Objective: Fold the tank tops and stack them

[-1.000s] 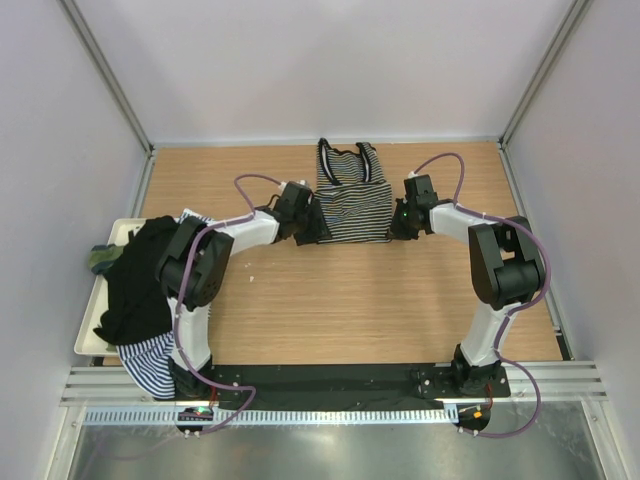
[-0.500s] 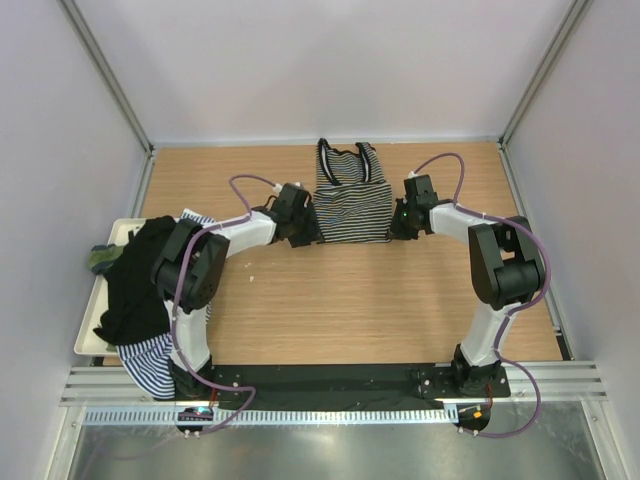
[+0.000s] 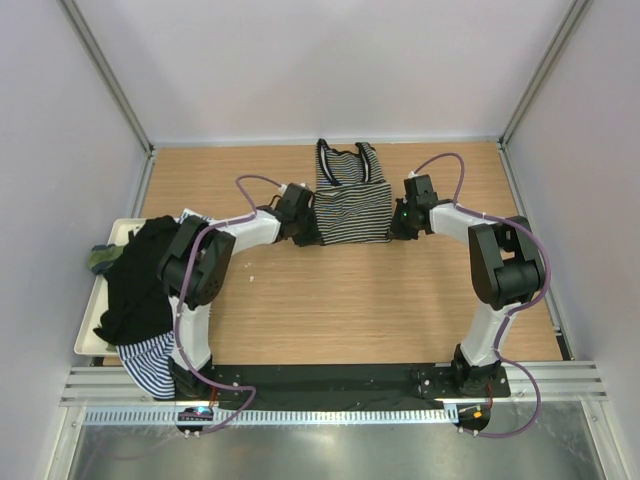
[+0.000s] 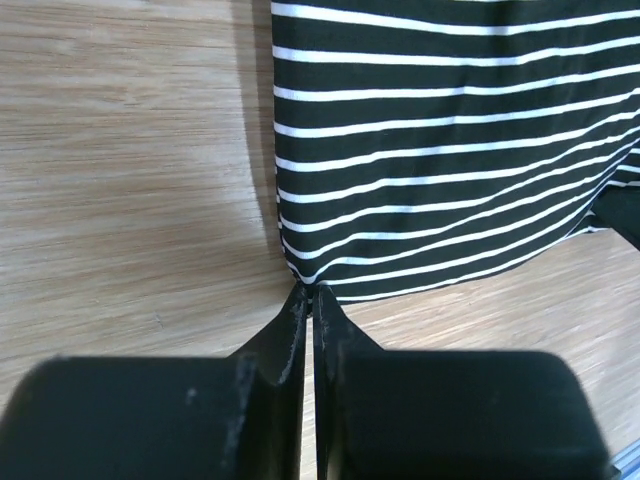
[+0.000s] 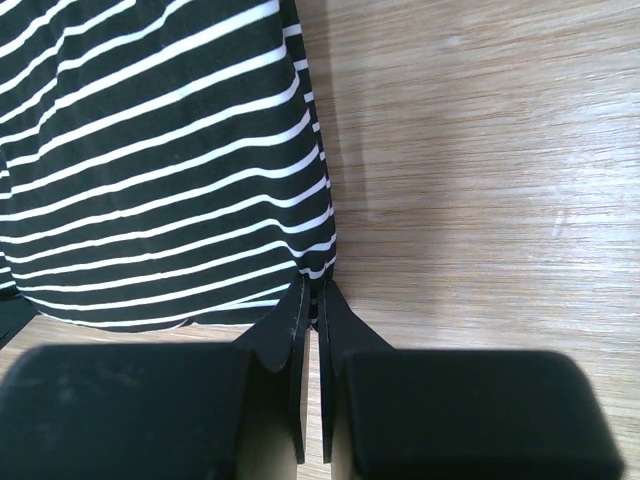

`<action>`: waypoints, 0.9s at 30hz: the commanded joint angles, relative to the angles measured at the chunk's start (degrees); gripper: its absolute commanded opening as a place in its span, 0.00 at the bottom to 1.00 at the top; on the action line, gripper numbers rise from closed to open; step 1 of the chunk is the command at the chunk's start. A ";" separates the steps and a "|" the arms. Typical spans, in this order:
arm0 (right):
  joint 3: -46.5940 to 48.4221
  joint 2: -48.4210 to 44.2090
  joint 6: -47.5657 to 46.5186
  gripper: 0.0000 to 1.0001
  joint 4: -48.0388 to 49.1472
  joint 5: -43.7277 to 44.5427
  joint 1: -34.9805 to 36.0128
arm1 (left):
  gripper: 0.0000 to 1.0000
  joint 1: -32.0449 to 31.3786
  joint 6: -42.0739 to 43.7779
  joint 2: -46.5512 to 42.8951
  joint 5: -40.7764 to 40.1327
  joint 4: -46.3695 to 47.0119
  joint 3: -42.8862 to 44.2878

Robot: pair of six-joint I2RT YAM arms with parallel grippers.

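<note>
A black-and-white striped tank top (image 3: 352,196) lies flat at the back middle of the table, straps toward the far wall. My left gripper (image 3: 308,228) is shut on its near left hem corner (image 4: 300,282). At the near right hem corner (image 5: 322,272) my right gripper (image 3: 397,226) is also shut on the cloth. Both pinches show in the wrist views: the left gripper (image 4: 308,298) and the right gripper (image 5: 318,288) each have the striped edge caught between the tips. More tank tops, a black one (image 3: 140,285) and a blue-and-white striped one (image 3: 150,362), are heaped at the left.
The white tray (image 3: 88,330) at the left edge carries the heap, with a green bit of cloth (image 3: 100,258) showing at its far end. White walls enclose the wooden table (image 3: 350,300) on three sides. A black rail (image 3: 330,378) runs along the near edge.
The left gripper has closed onto the near left hem corner of the striped top. The right gripper has stayed shut on the right corner.
</note>
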 commanded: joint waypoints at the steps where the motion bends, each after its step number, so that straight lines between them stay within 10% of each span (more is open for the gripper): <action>1: -1.36 -1.60 0.26 0.01 -2.41 0.09 -0.07 | 0.00 -0.49 1.00 0.45 0.33 -1.69 0.33; 27: -18.68 -36.84 4.74 0.01 -22.98 2.20 9.94 | 0.00 -12.87 -4.53 -36.29 -5.29 -11.27 -24.54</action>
